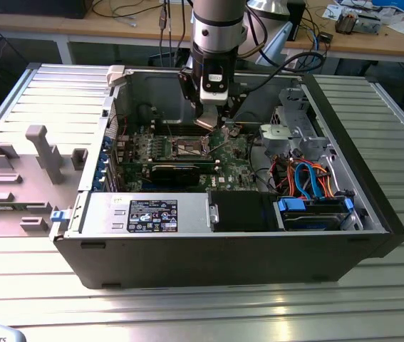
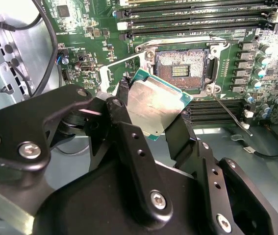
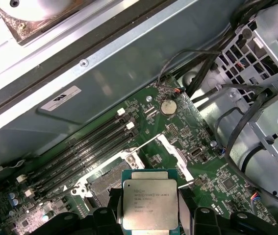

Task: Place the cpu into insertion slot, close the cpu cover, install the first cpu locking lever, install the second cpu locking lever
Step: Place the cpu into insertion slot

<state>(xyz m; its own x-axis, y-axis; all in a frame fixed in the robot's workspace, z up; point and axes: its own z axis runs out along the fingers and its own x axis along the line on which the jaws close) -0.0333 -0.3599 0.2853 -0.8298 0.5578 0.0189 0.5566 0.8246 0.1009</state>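
I have the end effector (image 2: 151,110) clenched on the cpu (image 3: 150,205), its two black fingers (image 2: 123,100) pressing opposite edges of the plate, whose silvery face shows in both wrist views. The cpu hangs above the green board (image 1: 234,160) inside the open computer case (image 1: 209,263), near the insertion slot (image 2: 182,68) but apart from it, not yet seated. The cpu cover (image 3: 174,154) stands swung open beside the slot and a thin lever (image 2: 229,112) lies swung out on the other side, so the dark pin field looks unobstructed.

For this step I judge alignment to matter most. In the second wrist view the plate appears turned relative to the slot's square rim, so I'd want its edges parallel to the rim and its face level before it goes down. The descent should be straight and slow with no sideways slide, since the contacts look easy to bend. I'd also watch the raised cover, which is close to one finger
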